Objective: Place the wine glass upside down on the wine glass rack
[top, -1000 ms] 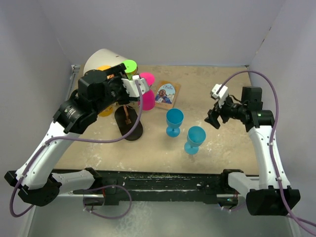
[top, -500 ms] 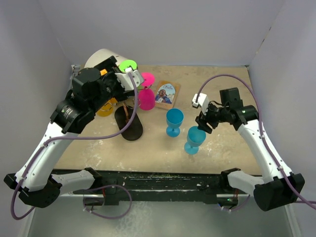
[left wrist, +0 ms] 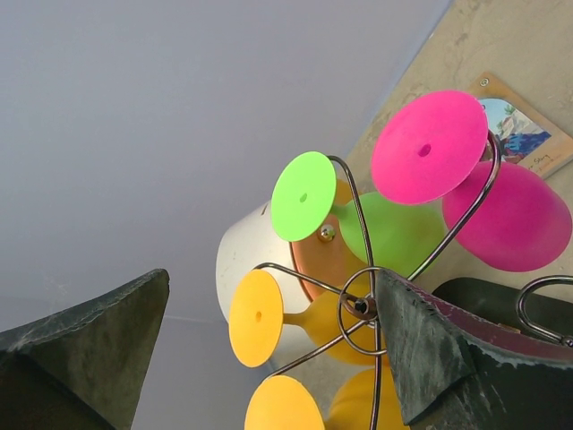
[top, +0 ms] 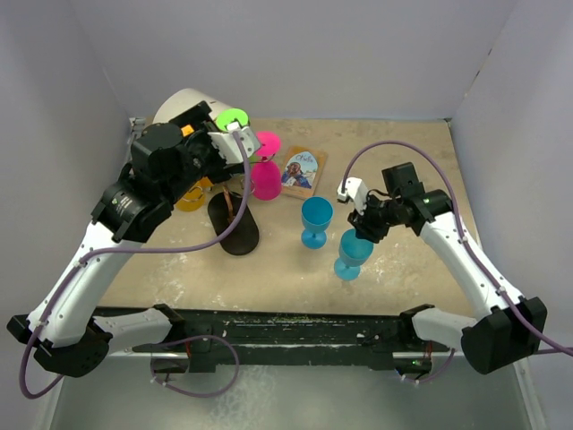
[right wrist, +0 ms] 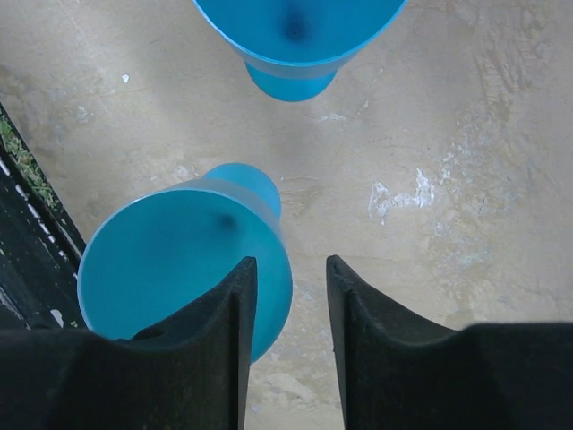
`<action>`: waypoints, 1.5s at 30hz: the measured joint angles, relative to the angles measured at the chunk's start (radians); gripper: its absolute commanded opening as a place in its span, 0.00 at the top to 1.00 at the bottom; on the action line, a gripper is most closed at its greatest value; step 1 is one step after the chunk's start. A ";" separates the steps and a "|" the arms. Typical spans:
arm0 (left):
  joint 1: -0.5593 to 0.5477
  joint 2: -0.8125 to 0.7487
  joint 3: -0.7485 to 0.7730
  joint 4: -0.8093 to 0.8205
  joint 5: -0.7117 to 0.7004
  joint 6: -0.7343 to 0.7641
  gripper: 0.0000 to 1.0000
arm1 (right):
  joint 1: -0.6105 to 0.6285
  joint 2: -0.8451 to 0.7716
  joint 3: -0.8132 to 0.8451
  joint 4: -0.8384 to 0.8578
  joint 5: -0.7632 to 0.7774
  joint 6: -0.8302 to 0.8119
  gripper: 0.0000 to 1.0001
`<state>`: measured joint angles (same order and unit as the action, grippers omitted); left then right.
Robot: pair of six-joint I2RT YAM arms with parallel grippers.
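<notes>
**Right claw over near blue glass, not closed**

Nearest the bases, the opaque blue stemmed wine glass [top: 353, 250] stands upright on the sandy tabletop [top: 412, 161], well apart from the rack. The right gripper [right wrist: 288, 264] is directly above it, jaws a narrow gap apart and holding nothing. The bowl's rim wall looks lined up in that gap.

It looks like moulded plastic: light, stiff, smooth so likely slippery, and tippy on its small foot. I'd pinch the rim wall or the stem, with a modest squeeze.

Just behind is a second blue stemmed glass [top: 315, 221], also upright.

Further left, the dark wire scroll rack [top: 235, 224] on a black oval base already carries pink, green and yellow glasses upside down. The left gripper [left wrist: 271, 279] is by the rack top, jaws wide apart and empty.

The white cylinder [top: 183, 107] is at the back.
</notes>
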<state>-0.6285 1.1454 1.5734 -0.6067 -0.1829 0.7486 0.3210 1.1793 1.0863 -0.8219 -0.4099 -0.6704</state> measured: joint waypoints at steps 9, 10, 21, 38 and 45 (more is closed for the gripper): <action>0.000 -0.006 -0.007 0.009 -0.005 0.003 0.01 | 0.002 0.000 -0.002 0.005 0.041 0.006 0.99; 0.000 -0.008 -0.011 0.013 -0.006 0.002 0.01 | 0.002 -0.005 -0.002 0.005 0.050 0.004 1.00; 0.001 -0.027 -0.033 0.014 -0.003 -0.005 0.01 | 0.002 -0.152 0.100 0.048 0.274 -0.027 1.00; 0.048 0.002 0.088 -0.051 0.228 -0.193 0.01 | 0.002 -0.171 0.446 0.251 0.249 0.035 1.00; 0.059 0.103 0.219 -0.051 0.385 -0.393 0.01 | 0.002 -0.162 0.455 0.379 0.128 0.187 1.00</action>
<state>-0.5694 1.2484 1.7920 -0.6579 0.2016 0.3553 0.3229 1.0176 1.5414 -0.4431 -0.2821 -0.4831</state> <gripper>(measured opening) 0.992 0.007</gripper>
